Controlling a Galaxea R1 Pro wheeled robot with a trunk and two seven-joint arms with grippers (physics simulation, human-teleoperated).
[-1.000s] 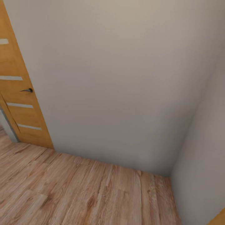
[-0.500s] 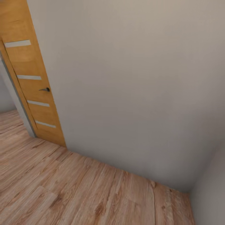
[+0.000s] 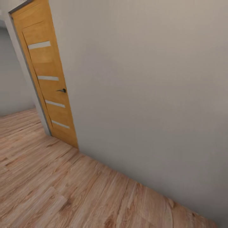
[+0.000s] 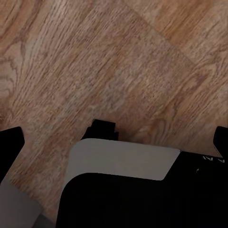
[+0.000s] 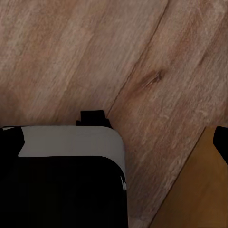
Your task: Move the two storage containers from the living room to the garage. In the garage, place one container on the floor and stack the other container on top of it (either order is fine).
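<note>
- Wall (image 3: 142,95), pale grey and bare, stands close in front of the robot in the head view and runs away to the right.
- At the wall's left end a honey-coloured door (image 3: 47,79) with four pale strips and a dark handle (image 3: 62,90) stands against it. Beside it there looks to be an opening with more grey wall beyond.
- Underfoot is a light wood-plank floor (image 3: 63,190), not concrete, so I judge this is not yet the garage.
- The left gripper (image 4: 115,137) hangs over the planks with its dark fingertips (image 4: 10,137) spread wide, and nothing is between them but the robot's own grey and black body.
- The right gripper (image 5: 114,135) is likewise spread, fingertips (image 5: 221,140) far apart and empty. An orange-brown surface (image 5: 190,199) sits beside the planks under it, and I cannot tell what it is.
- Where the two storage containers lie cannot be told from this spot; neither gripper carries one.
- The step in hand seems to be travel: driving through the house with empty hands, either to fetch a container or between trips.
- The next move calls for steering the base clear of the near wall and toward the gap by the door, without clipping the door's edge.
- The arms should stay tucked in while the base moves.
</note>
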